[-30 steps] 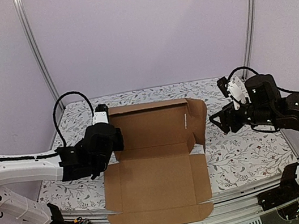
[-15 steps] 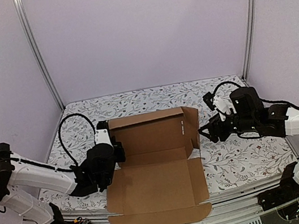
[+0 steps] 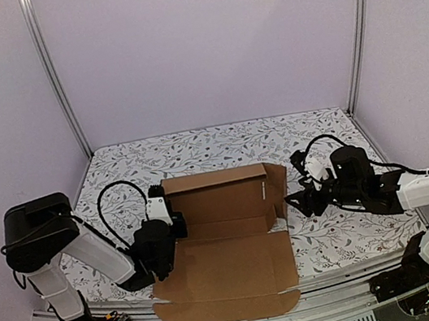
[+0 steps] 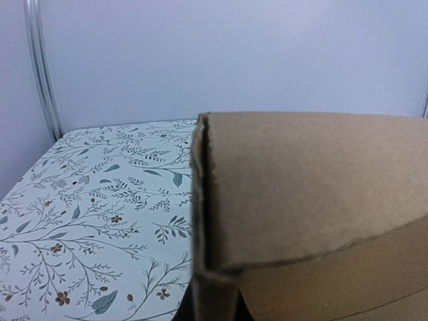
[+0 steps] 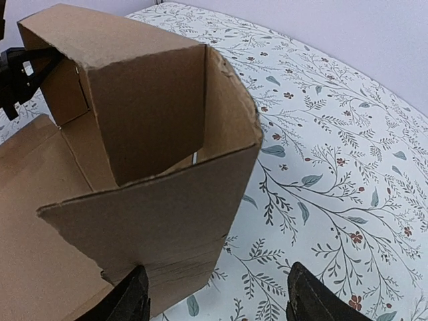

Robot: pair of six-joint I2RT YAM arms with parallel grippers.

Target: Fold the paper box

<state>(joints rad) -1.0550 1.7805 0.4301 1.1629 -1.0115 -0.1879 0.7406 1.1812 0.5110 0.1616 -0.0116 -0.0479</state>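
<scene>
Brown paper box (image 3: 233, 269) is sitting half-folded at table (image 3: 195, 143) centre. Left tool (image 3: 173, 223) is pinching its 9 o'clock wall. Right tool (image 3: 293, 199) is hovering released beside its 3 o'clock flap.

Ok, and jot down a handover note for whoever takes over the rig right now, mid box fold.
Left hand: shut, seemingly pinching the paper box at its left side flap.
Right hand: open, at the raised right side flap, not gripping it.
Box: mid floral table, front panel overhanging the near edge.
Done: back wall and both side flaps stand up.
Left: the front panel lies flat; it probably needs folding over to close the box.
</scene>
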